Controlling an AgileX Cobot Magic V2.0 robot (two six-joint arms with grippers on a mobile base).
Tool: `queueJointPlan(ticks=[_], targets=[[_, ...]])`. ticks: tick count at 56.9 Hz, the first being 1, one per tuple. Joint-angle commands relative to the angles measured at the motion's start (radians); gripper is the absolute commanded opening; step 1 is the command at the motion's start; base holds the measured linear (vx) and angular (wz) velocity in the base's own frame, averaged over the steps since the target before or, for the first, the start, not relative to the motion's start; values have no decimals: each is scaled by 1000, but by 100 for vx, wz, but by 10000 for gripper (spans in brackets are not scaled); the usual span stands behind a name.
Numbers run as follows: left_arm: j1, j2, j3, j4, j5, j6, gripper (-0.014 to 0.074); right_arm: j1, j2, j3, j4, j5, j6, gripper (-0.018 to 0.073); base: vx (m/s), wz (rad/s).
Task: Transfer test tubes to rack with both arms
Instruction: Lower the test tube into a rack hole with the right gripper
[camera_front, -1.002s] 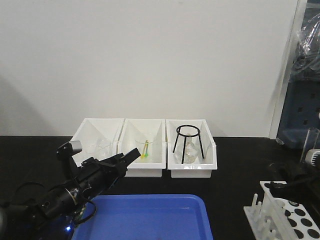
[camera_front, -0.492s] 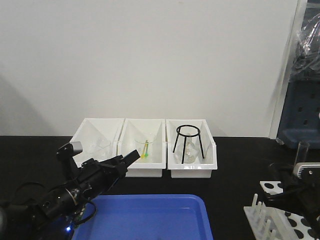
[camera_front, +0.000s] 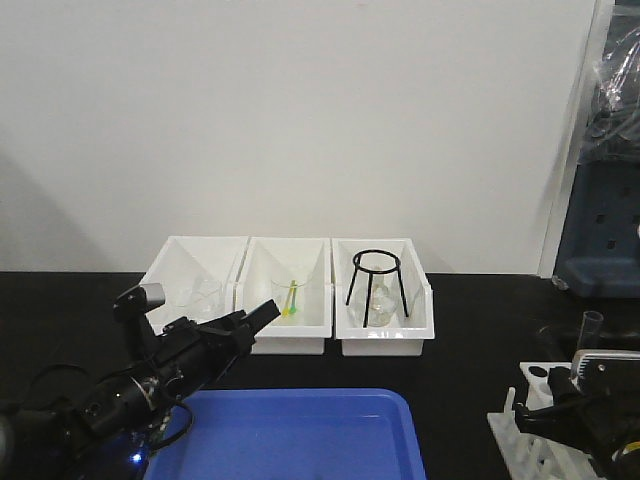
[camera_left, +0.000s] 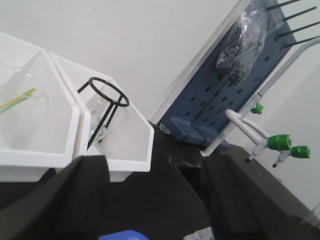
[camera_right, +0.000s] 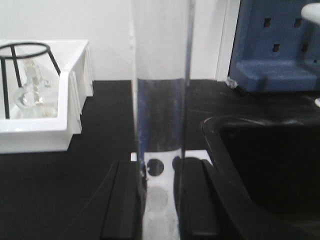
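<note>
The right arm's fingers (camera_right: 122, 200) clamp an upright test tube (camera_right: 160, 75) over the rack (camera_front: 508, 418); the left arm's fingers (camera_left: 82, 197) are spread apart.

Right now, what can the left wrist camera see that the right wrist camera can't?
Only the left wrist view shows the green-yellow stick, the green-tipped taps and the hanging plastic bag. Only the right wrist view shows the test tube standing upright in the right tool, with the rack just under it. Both show the black tripod in its white bin, and the blue pegboard.
</note>
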Motion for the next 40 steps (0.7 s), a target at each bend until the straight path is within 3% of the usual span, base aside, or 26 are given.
queueJointPlan(ticks=[1, 26, 40], targets=[[1, -49, -26, -31, -73, 4, 536, -6, -20, -27, -16, -108, 3, -7, 0, 0], [1, -49, -26, -31, -73, 4, 536, -6, 34, -27, -16, -128, -14, 8, 0, 0], [1, -49, -26, -31, -73, 4, 536, -6, 34, -27, -12, -128, -15, 117, 0, 0]])
